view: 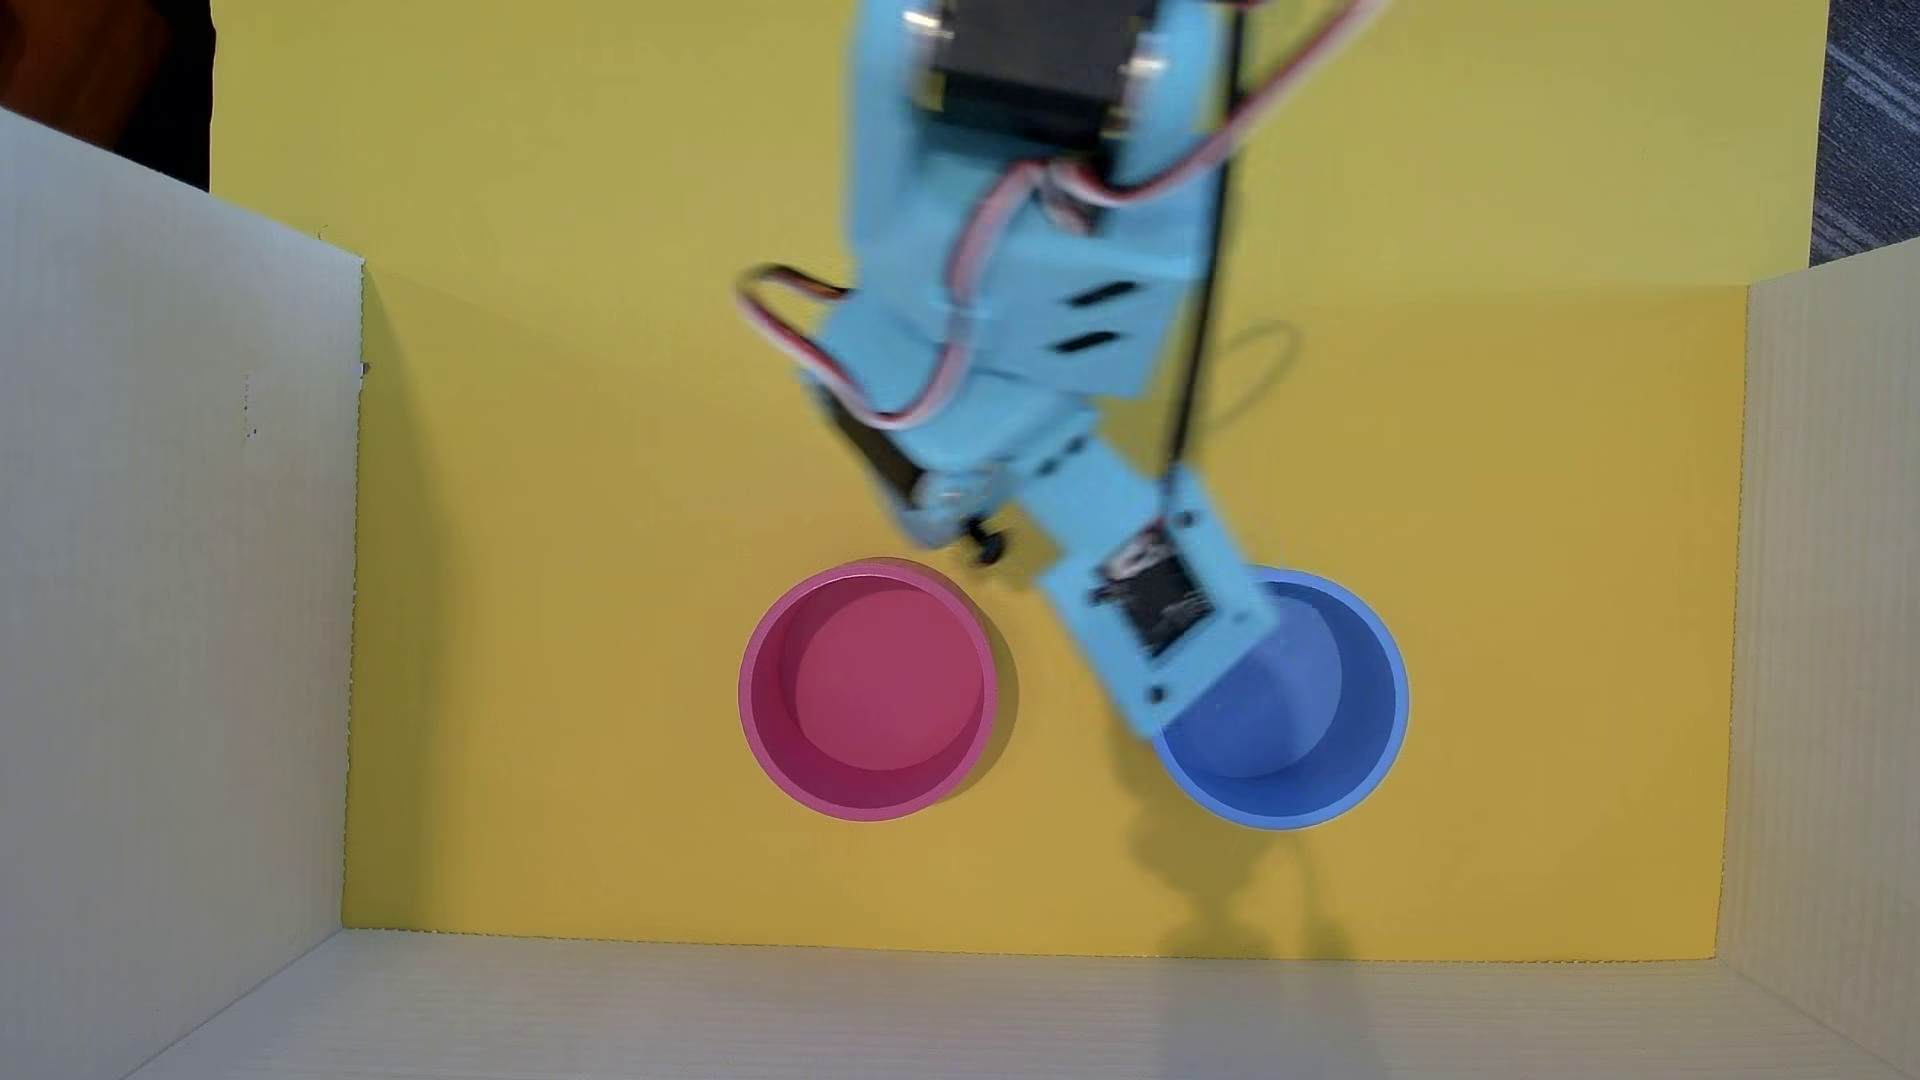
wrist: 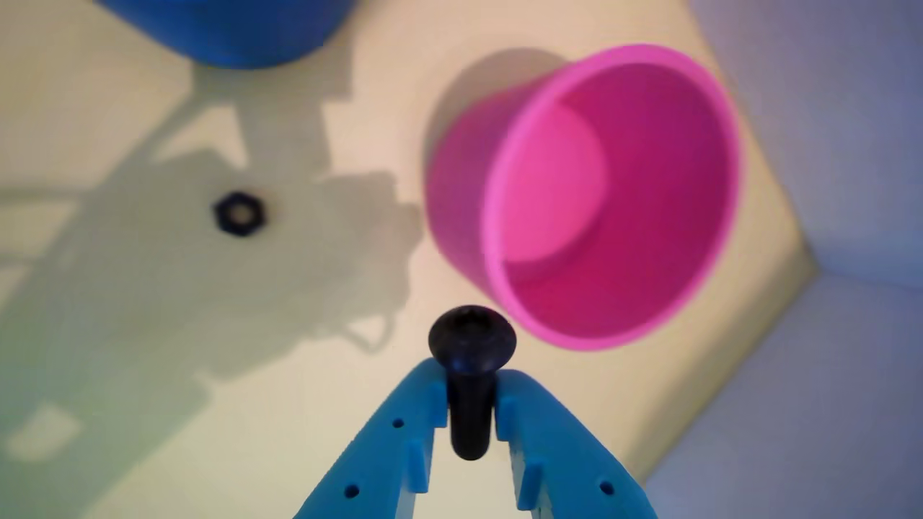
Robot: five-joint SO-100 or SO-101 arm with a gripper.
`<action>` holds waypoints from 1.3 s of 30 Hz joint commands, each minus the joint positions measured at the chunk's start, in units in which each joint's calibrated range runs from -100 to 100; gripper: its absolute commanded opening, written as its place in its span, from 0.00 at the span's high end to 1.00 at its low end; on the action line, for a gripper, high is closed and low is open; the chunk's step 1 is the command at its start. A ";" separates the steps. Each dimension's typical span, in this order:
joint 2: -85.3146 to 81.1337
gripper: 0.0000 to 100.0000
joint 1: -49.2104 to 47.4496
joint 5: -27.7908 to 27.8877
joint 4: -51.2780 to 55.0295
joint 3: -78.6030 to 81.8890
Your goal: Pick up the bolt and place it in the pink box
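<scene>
In the wrist view my blue gripper is shut on the black bolt, pinching its shank with the rounded head sticking out past the fingertips. The pink box stands empty just beyond and to the right of the bolt. In the overhead view the gripper hangs just above the upper right rim of the pink box, with the bolt showing as a small dark shape at its tip. The bolt is in the air, outside the box.
A blue round container stands right of the pink box, partly under the arm, and shows at the wrist view's top. A black hexagonal nut lies on the yellow floor. White cardboard walls enclose the floor on three sides.
</scene>
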 commanded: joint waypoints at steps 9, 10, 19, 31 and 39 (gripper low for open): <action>5.64 0.99 1.27 5.20 -4.89 -9.27; 6.32 0.99 1.27 5.67 -4.89 -10.18; 13.39 0.99 1.78 6.24 -9.18 -15.06; 15.74 0.93 1.20 6.03 -12.87 -15.24; 15.74 0.88 1.12 5.88 -12.70 -12.17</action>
